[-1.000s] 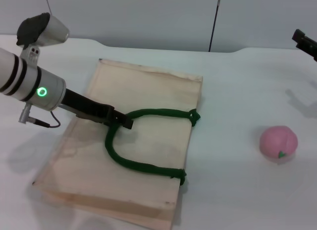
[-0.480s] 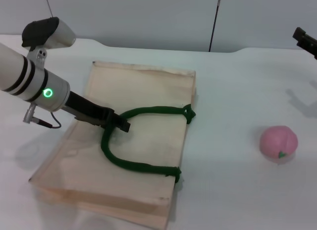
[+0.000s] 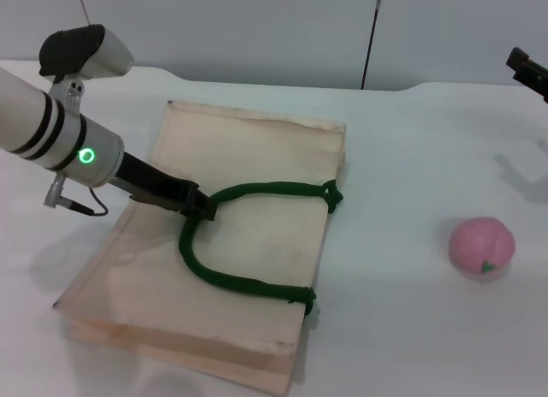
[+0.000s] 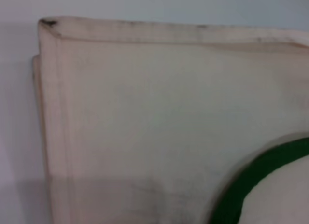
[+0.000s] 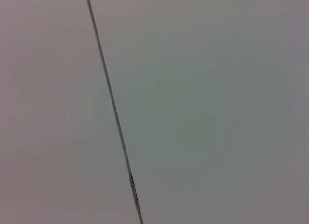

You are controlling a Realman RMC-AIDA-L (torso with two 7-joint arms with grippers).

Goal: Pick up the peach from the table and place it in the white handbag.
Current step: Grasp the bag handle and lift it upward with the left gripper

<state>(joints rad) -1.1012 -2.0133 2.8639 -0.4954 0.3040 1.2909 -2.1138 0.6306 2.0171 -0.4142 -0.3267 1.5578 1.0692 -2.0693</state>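
Observation:
The peach [image 3: 482,247], small, round and pink with a tiny green leaf, sits on the white table [image 3: 402,328] at the right, well apart from the bag. The white handbag [image 3: 248,157] lies flat at the left centre, and its green rope handle [image 3: 257,192] loops over its top face. My left gripper [image 3: 202,210] is at the left end of that loop, closing on the handle. The left wrist view shows the bag's fabric [image 4: 145,113] and a piece of the handle [image 4: 256,175]. My right gripper [image 3: 527,72] is parked at the far right edge, only partly in view.
The table's rounded back edge [image 3: 282,82] runs in front of a grey wall. A thin dark seam runs down the wall behind the table. The right wrist view shows only the grey wall with a dark seam [image 5: 113,113].
My left gripper has drawn back a little to the left along the handle. The bag shifted slightly left, then partly back. The peach and the right arm have not moved.

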